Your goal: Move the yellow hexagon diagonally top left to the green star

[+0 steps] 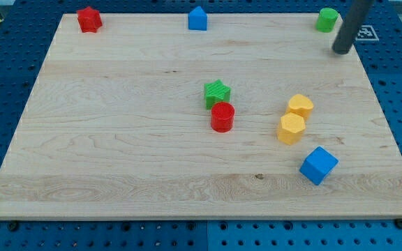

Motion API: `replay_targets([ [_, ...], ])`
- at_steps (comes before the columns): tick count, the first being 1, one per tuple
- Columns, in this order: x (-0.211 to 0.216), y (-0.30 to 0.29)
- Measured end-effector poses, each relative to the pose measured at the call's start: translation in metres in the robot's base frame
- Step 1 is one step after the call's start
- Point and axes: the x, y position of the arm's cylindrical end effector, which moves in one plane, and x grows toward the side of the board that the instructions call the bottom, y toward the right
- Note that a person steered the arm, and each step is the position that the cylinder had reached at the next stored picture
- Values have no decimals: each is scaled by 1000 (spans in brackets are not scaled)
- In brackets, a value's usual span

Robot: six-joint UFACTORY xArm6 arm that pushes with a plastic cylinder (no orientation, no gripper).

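The yellow hexagon (291,129) lies right of the board's middle, just below a yellow heart-shaped block (300,106) that touches it. The green star (217,93) sits near the middle, up and to the left of the hexagon, with a red cylinder (222,117) touching its lower edge. My tip (341,50) is at the view's top right, far above and to the right of the yellow hexagon, and touches no block.
A blue cube (319,165) lies below and right of the hexagon. Along the top edge stand a red block (88,19), a blue house-shaped block (197,19) and a green block (327,19) just left of my rod. The wooden board (117,139) lies on a blue pegboard.
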Motion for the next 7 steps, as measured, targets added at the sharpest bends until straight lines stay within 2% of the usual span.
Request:
replay_targets([
  [6, 2, -4],
  [7, 24, -4],
])
